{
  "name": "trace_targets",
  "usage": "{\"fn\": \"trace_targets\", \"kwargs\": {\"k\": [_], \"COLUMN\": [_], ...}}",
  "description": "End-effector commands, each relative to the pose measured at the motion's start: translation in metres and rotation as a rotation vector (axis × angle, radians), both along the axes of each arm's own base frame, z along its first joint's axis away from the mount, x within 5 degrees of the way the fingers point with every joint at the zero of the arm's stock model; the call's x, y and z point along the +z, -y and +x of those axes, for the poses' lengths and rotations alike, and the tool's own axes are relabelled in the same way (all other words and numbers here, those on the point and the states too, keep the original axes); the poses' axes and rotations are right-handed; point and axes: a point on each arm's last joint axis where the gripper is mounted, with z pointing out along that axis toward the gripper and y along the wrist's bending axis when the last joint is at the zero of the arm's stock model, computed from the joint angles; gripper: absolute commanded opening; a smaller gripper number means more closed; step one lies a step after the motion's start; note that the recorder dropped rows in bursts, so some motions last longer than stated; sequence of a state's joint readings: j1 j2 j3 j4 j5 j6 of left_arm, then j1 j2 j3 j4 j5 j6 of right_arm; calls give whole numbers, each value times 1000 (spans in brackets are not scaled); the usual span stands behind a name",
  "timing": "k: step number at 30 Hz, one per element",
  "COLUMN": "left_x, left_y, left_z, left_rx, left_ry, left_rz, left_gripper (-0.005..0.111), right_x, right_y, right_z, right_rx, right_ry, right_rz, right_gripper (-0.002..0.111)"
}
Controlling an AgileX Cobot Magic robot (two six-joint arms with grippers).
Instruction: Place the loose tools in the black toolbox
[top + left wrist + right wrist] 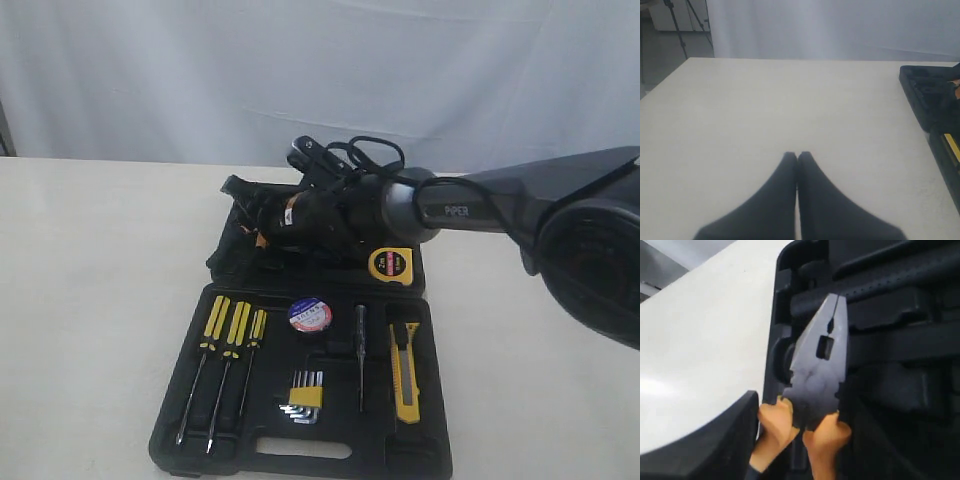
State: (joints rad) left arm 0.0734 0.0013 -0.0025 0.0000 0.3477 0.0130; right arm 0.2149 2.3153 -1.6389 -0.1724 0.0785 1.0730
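The black toolbox (pixel 432 445) lies open on the table, both halves flat. My right gripper (pixel 262 215) reaches across its far half, shut on the orange handles of the pliers (pixel 817 365), whose grey head points over the moulded recesses (pixel 900 305). One finger (pixel 715 440) shows beside a handle; the other is lost against the black case. The tape roll (pixel 310 315) and utility knife (pixel 404 375) lie in the near half, and the yellow tape measure (pixel 390 263) in the far half. My left gripper (pixel 798 156) is shut and empty over bare table, left of the toolbox (pixel 925 95).
Three yellow-handled screwdrivers (pixel 228 345), a hex key set (pixel 304 396) and a thin dark tester (pixel 361 365) sit in the near half. The right arm (pixel 470 210) spans the case from the right. A white curtain (pixel 320 70) hangs behind the table.
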Motion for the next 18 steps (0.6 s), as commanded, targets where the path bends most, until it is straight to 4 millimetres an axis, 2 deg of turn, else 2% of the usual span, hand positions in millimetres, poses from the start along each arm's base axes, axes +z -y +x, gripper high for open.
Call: {"fn": "trace_targets", "kwargs": {"k": [1, 3, 8, 18], "left_x": [0, 0, 0, 0], "left_y": [0, 0, 0, 0], "left_z": [0, 0, 0, 0], "left_rx": [-3, -3, -3, -3], "left_ry": [5, 5, 5, 5], "left_rz": [-5, -5, -5, -5], "left_gripper": [0, 0, 0, 0], "right_x": [39, 61, 84, 85], "right_y": [18, 24, 27, 30], "right_z": [-1, -2, -6, -13], "right_rx": [48, 126, 189, 265], "right_ry": [-127, -212, -283, -346], "right_rz": [-196, -331, -422, -493], "right_gripper": [25, 25, 25, 25]}}
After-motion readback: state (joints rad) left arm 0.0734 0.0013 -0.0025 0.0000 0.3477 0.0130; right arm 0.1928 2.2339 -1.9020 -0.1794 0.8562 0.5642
